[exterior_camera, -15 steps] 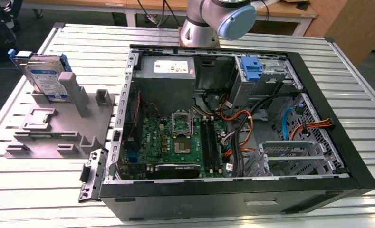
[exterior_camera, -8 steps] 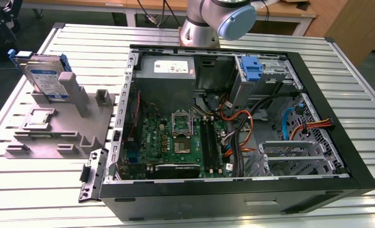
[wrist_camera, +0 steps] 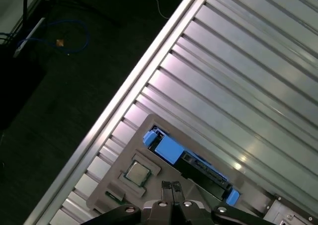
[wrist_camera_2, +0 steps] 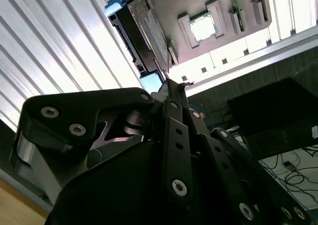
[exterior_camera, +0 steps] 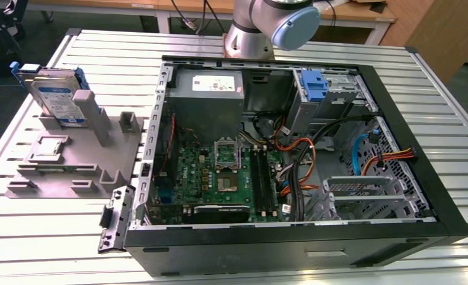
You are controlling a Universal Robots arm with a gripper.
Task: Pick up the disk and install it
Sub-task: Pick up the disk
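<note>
The disk (exterior_camera: 56, 98), a silver-grey drive with a white-and-blue label in a bright blue carrier, stands on edge in a grey holder (exterior_camera: 67, 163) on the table, at the exterior view's left, beside the open computer case (exterior_camera: 297, 240). In the first wrist view the disk (wrist_camera: 201, 166) shows edge-on with blue carrier ends. My gripper (wrist_camera: 171, 186) hangs well above it, apart from it, its two thin fingers pressed together with nothing between them. The second wrist view shows the gripper (wrist_camera_2: 168, 80) short of the disk (wrist_camera_2: 141, 31).
A processor chip (exterior_camera: 50, 145) lies flat on the same holder. Inside the case are a grey power-supply box (exterior_camera: 210, 88), a motherboard (exterior_camera: 226, 172), a blue-fronted drive bay (exterior_camera: 313, 86), a metal drive cage (exterior_camera: 368, 193) and loose cables. The ribbed table (exterior_camera: 28, 249) has an edge near the holder.
</note>
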